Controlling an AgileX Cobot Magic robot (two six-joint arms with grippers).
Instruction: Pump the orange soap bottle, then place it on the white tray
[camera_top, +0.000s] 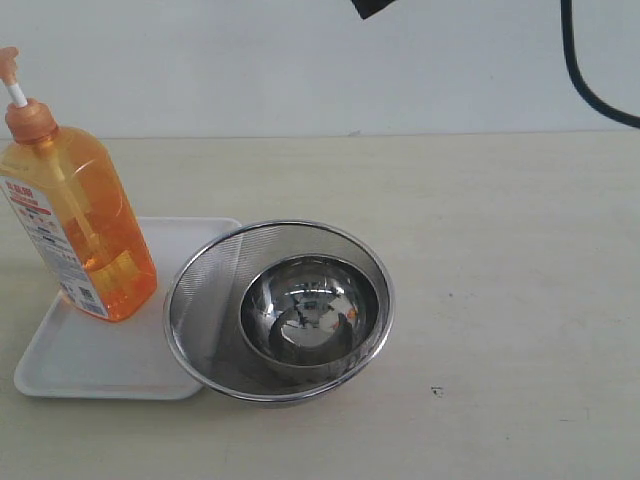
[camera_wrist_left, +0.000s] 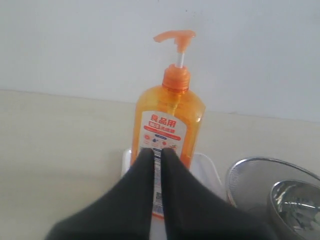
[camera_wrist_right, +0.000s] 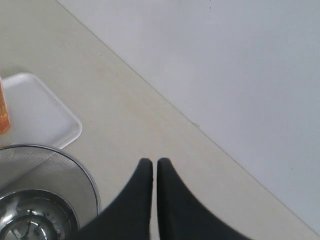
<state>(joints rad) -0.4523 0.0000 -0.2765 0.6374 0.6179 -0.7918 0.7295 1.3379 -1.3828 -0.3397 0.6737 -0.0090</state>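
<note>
The orange soap bottle (camera_top: 85, 220) stands upright on the left part of the white tray (camera_top: 110, 355), its pump head raised on the white stem. Neither gripper shows in the exterior view. In the left wrist view my left gripper (camera_wrist_left: 157, 150) is shut with nothing between its fingers. It hangs clear of the bottle (camera_wrist_left: 170, 115), whose label faces the camera, and the tray (camera_wrist_left: 207, 167) shows behind it. My right gripper (camera_wrist_right: 151, 161) is shut and empty above bare table, with the tray (camera_wrist_right: 35, 107) and an orange sliver of the bottle (camera_wrist_right: 2, 110) off to one side.
A round steel mesh strainer (camera_top: 205, 290) overlaps the tray's right edge and holds a smaller shiny steel bowl (camera_top: 310, 310). A black cable (camera_top: 575, 70) hangs at the back right against the white wall. Beige table stretches to the right of the strainer.
</note>
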